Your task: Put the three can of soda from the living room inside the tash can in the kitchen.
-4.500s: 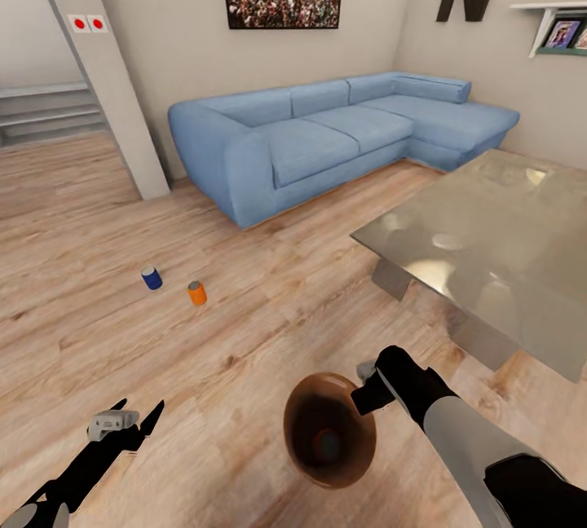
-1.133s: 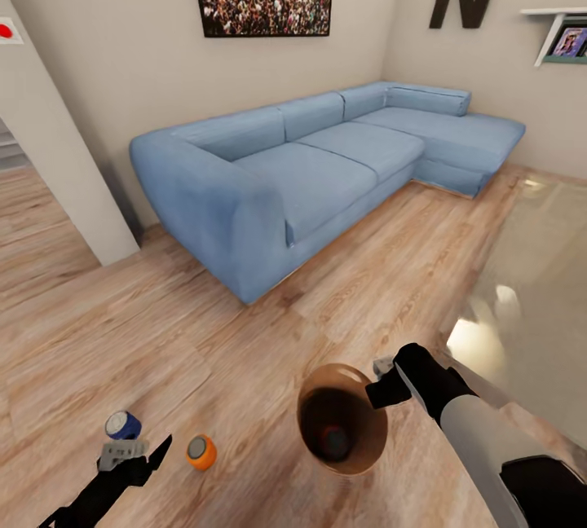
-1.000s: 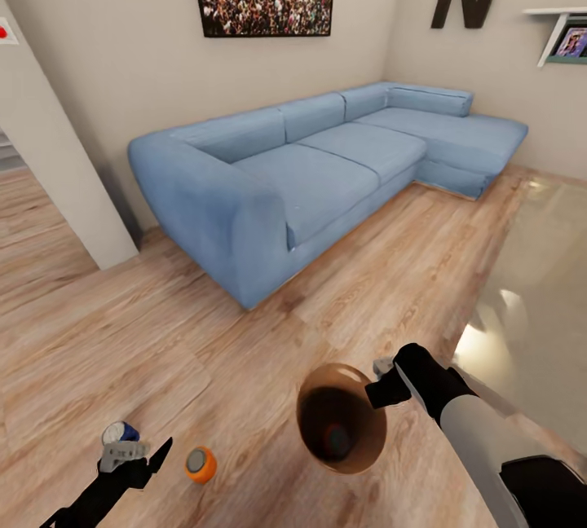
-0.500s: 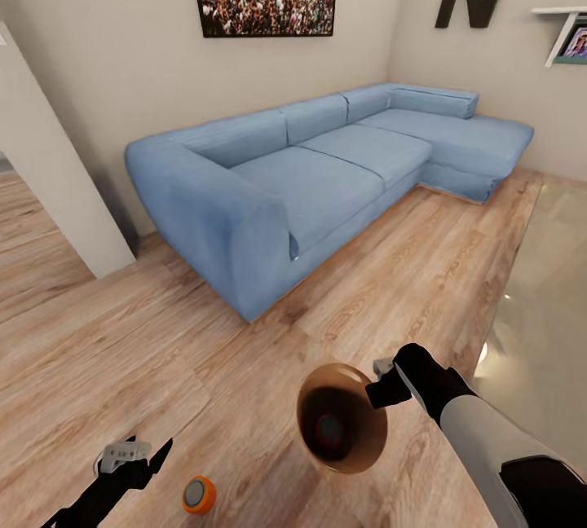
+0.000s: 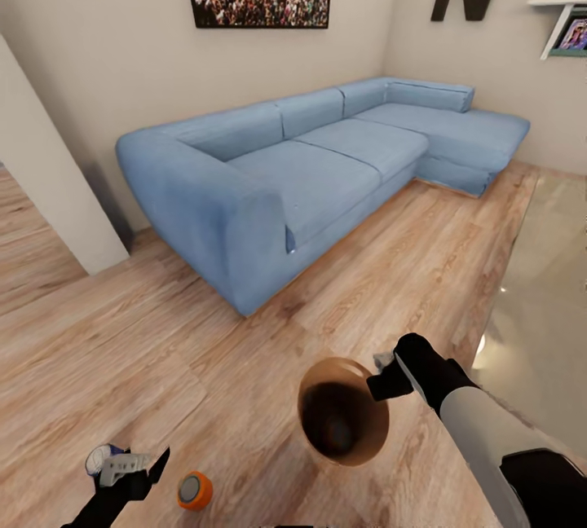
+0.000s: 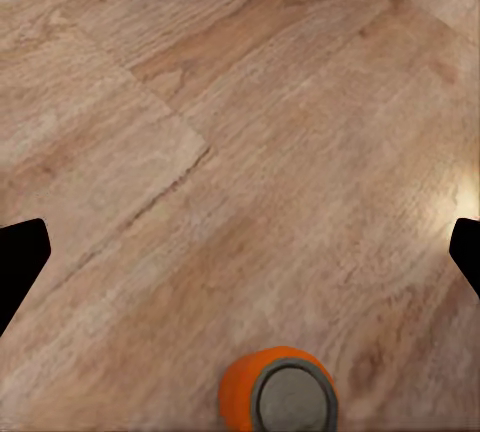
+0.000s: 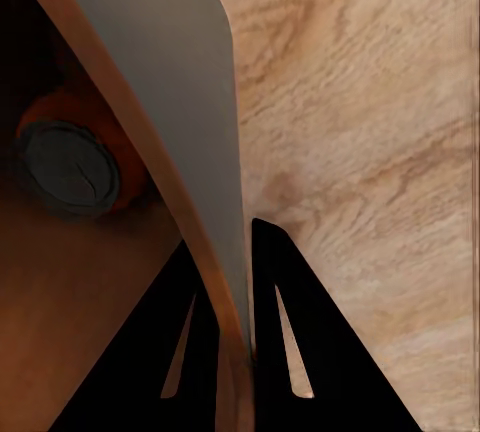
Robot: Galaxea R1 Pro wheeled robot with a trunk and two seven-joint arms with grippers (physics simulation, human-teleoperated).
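Head view: left gripper (image 5: 134, 467) spread apart above orange can (image 5: 195, 490).
Right gripper (image 5: 390, 373): clamped on bin (image 5: 342, 422) rim.
Risk: nudging can, it rolls.

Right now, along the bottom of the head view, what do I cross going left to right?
Blue soda can → left hand → orange soda can → trash can → right hand gripping its rim → glass coffee table.
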